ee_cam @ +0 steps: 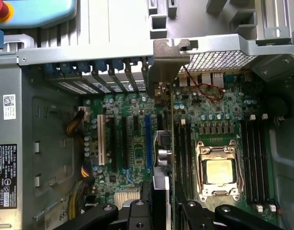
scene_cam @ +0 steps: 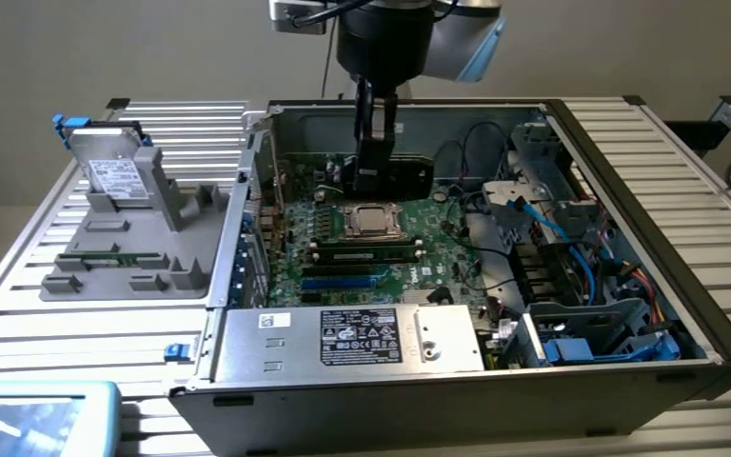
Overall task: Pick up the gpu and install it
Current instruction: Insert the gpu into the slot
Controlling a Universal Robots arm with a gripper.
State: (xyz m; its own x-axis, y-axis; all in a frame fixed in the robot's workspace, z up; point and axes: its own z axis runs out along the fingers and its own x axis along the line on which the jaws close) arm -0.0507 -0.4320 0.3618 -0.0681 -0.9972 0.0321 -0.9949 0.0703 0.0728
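My gripper (scene_cam: 368, 176) is above the open computer case (scene_cam: 620, 133), shut on the gpu (scene_cam: 402, 178). The gpu is a black-faced card held on edge above the green motherboard (scene_cam: 379, 257). In the wrist view the gpu (ee_cam: 161, 158) runs edge-on between my two black fingers (ee_cam: 137, 213). Its silver end bracket (ee_cam: 171, 57) shows against the case's rear wall by the slot covers. The card is seen between the blue expansion slot (ee_cam: 147, 139) and the CPU socket (ee_cam: 218, 170). Its lower edge does not touch a slot.
A power supply (scene_cam: 353, 338) fills the case's near end, with drive bays and blue cables (scene_cam: 594, 314) on the exterior view's right. Outside the case, a grey fixture (scene_cam: 125, 248) holds a hard drive (scene_cam: 118, 176) and a memory stick (scene_cam: 111, 257). A teach pendant (scene_cam: 35, 419) lies nearby.
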